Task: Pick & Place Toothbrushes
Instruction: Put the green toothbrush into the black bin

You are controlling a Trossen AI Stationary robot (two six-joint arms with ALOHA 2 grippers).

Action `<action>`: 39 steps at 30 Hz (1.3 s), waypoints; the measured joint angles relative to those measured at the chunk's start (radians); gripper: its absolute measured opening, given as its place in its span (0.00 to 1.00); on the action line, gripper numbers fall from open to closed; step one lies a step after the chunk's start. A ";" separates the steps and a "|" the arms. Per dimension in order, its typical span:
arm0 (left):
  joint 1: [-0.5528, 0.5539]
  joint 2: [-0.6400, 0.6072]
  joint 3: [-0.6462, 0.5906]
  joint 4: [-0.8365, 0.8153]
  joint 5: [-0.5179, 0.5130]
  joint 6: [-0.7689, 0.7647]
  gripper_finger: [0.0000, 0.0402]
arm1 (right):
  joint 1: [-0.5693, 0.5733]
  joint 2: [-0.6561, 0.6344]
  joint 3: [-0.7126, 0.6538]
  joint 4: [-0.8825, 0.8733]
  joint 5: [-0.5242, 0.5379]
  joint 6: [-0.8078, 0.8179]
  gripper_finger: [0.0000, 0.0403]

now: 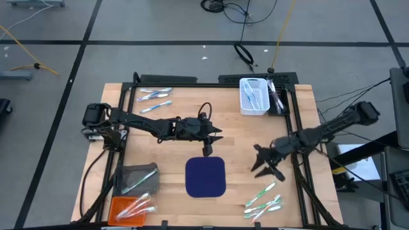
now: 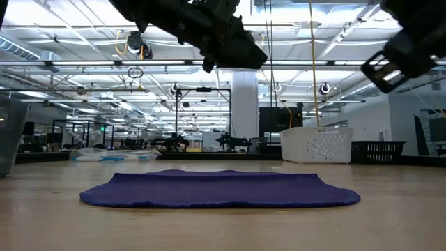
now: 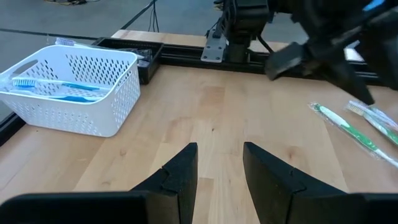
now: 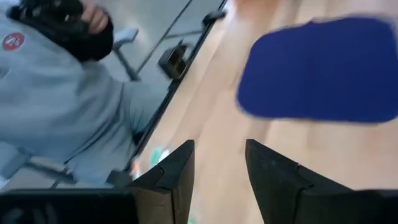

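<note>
- Toothbrushes lie in several groups around the navy mat, the landmark at the near middle of the table: going left to right, an orange tray left of the mat carries a few and a grey tray there just one.
- Blue-and-white toothbrushes lie loose on the wood, far back and left of the mat.
- The left gripper hangs just behind the mat's far edge; in its wrist view the jaws stand a little apart with bare wood between them, pinching nothing and touching nothing.
- No toothbrush lies under the left gripper; the nearest ones are well apart from it.
- A white basket sits far back and right of the mat, with blue-and-white toothbrushes lying inside.
- The right gripper hovers right of the mat, its jaws spread and empty, nothing between the fingers in its wrist view.
- Green-and-white toothbrushes lie right of the mat's near corner, near the right gripper, toward the table's front edge, not touching it.
- A person in a grey top shows beyond the table edge in the right wrist view.
</note>
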 joint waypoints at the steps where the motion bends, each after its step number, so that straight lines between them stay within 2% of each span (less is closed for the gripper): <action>1: 0.000 0.000 0.000 -0.004 0.000 0.000 0.32 | 0.032 0.010 0.000 0.000 0.017 0.020 0.33; 12: 0.002 0.000 0.000 -0.014 0.000 0.000 0.32 | 0.332 0.134 0.000 0.001 0.255 0.187 0.33; 19: 0.006 0.000 0.000 -0.014 0.001 -0.005 0.32 | 0.460 0.221 0.000 0.001 0.368 0.283 0.33; 29: 0.004 0.000 0.000 -0.078 0.001 -0.080 0.32 | 0.555 0.322 0.000 0.000 0.483 0.320 0.33; 39: -0.003 0.000 0.000 -0.163 0.001 -0.176 0.32 | 0.559 0.424 0.000 0.001 0.508 0.289 0.33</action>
